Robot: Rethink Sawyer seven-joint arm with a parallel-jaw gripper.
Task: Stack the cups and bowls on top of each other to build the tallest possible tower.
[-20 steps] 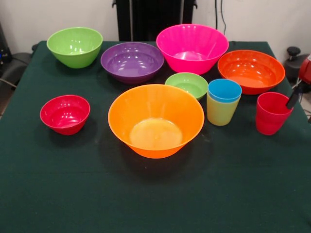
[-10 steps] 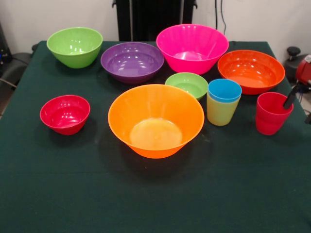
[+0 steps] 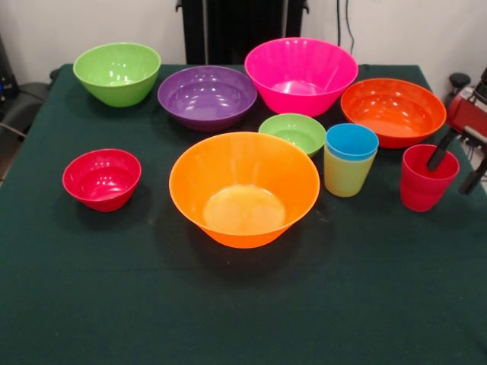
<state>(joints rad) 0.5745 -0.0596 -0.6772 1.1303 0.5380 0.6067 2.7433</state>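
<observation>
The red cup (image 3: 421,181) stands upright at the right of the table. My gripper (image 3: 447,179) comes in from the right edge and is open, astride the cup's right wall. One black finger (image 3: 440,152) reaches inside the rim and the other sits outside. The blue cup (image 3: 351,141) sits nested in the yellow-green cup (image 3: 344,176), just left of the red cup. The bowls stand apart from one another: big orange (image 3: 243,186) in the middle, small green (image 3: 292,133), small red (image 3: 101,178), lime green (image 3: 117,72), purple (image 3: 207,96), pink (image 3: 300,74) and red-orange (image 3: 393,111).
A dark green cloth (image 3: 228,304) covers the table. The red-orange bowl stands close behind the red cup. Dark equipment (image 3: 17,95) sits off the table's left edge.
My gripper has moved left and further into view. Its inner finger now sits inside the red cup's rim and a second finger shows outside it. The cups and bowls have not moved.
</observation>
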